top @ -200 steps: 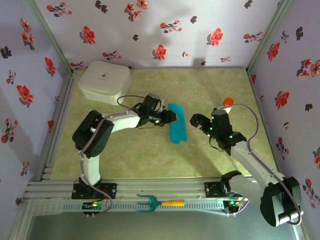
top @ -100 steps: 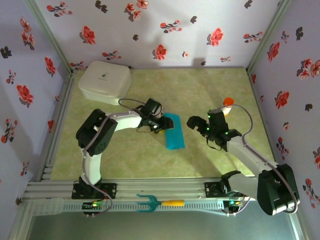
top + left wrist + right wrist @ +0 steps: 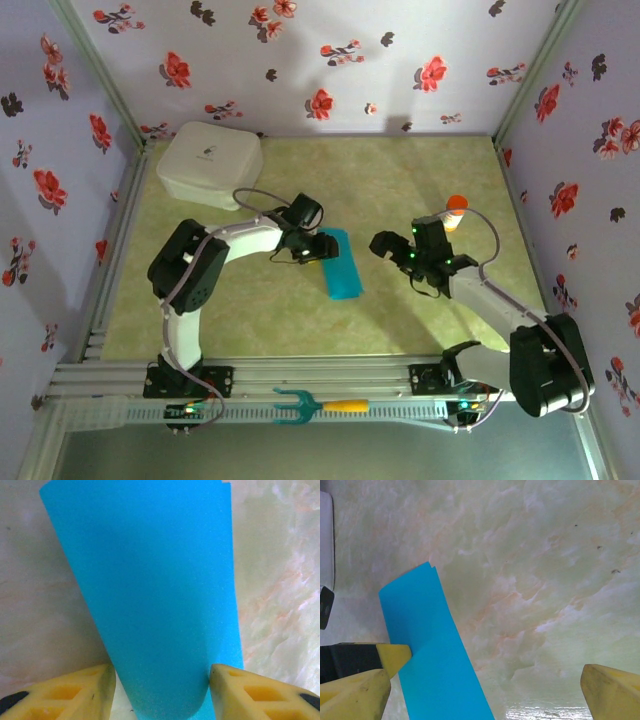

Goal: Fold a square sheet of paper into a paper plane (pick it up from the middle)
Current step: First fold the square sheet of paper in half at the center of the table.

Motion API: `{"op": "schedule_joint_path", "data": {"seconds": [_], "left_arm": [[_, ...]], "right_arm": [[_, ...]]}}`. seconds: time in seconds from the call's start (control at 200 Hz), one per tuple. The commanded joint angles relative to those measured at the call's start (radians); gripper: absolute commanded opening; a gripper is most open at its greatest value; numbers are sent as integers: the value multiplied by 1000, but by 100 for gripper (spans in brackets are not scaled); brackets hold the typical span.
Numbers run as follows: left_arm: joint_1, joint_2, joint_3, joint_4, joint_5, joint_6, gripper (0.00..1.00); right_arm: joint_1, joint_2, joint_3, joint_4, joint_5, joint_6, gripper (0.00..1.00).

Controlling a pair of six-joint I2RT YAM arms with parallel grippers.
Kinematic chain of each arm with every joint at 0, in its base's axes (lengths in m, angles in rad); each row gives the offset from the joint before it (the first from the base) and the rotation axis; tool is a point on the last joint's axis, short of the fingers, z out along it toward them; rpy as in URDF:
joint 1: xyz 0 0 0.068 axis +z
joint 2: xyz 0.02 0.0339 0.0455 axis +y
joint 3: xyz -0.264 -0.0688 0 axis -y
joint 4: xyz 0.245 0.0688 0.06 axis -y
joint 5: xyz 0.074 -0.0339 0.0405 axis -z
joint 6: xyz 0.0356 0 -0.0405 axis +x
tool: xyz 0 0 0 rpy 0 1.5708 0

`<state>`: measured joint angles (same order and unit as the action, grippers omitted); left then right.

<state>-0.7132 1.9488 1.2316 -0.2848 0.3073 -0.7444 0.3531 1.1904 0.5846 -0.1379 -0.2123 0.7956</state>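
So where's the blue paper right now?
Top view: the blue paper is mid-table, the left tool at its far end, the right tool off to its right.

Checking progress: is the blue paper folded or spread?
Folded: the paper is a narrow strip, two layered edges showing at its far end.

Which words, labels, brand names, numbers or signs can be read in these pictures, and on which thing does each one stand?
No text can be read in any view.
On the white rounded plastic box: a small dark mark on its lid, too small to read.
On the teal-blue folded sheet of paper: no print.
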Motion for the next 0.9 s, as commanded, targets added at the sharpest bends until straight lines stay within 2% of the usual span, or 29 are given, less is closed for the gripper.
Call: {"op": "schedule_joint_path", "data": {"seconds": [0.0,0.64,0.895], "left_arm": [[5,-34,12,-61,-45,39,53],[3,64,102,-205,-32,200,52],[1,78,112,-215,-55,195,53]], "right_arm": [[-2,27,41,22,-34,11,98],[39,185,89,26,-85,-11,89],[61,226,109,29,-96,-19,84]]}}
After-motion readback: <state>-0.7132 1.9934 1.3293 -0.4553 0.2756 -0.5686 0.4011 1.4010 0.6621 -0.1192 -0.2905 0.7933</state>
